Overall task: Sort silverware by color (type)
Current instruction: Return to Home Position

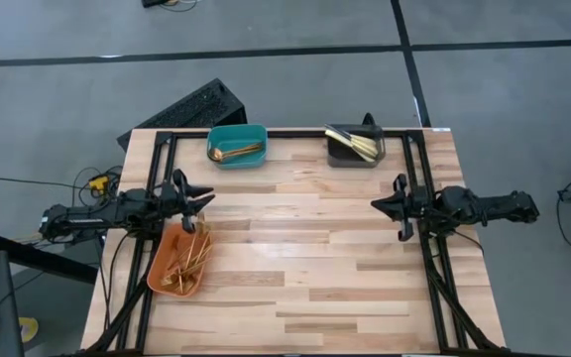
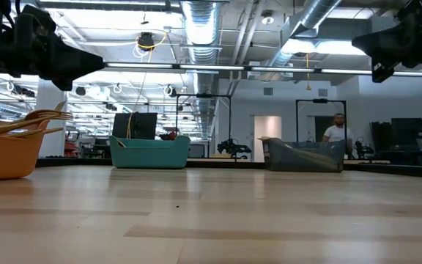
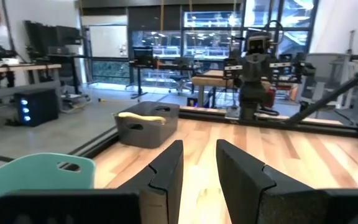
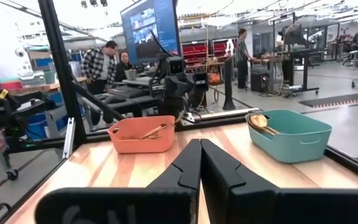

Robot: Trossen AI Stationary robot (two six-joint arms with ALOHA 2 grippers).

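Observation:
The gold silverware lies in three bins. Several pieces (image 1: 188,260) stick up out of the orange bin (image 1: 163,281) at the near left. A few spoons (image 1: 238,152) rest in the teal bin (image 1: 237,132) at the far edge. A few more pieces (image 1: 357,142) lie in the grey bin (image 1: 353,159) to its right. My left gripper (image 1: 206,196) hovers level above the orange bin's far end, open (image 3: 197,168), with nothing between its fingers. My right gripper (image 1: 377,203) hovers level at the table's right, shut (image 4: 200,163) and holding nothing.
Bare wood (image 1: 305,248) spreads between the two arms and the bins. Black frame rails (image 1: 285,132) run along the far edge and down both sides. A black case (image 1: 181,111) lies off the far left corner. People stand in the room beyond (image 4: 107,62).

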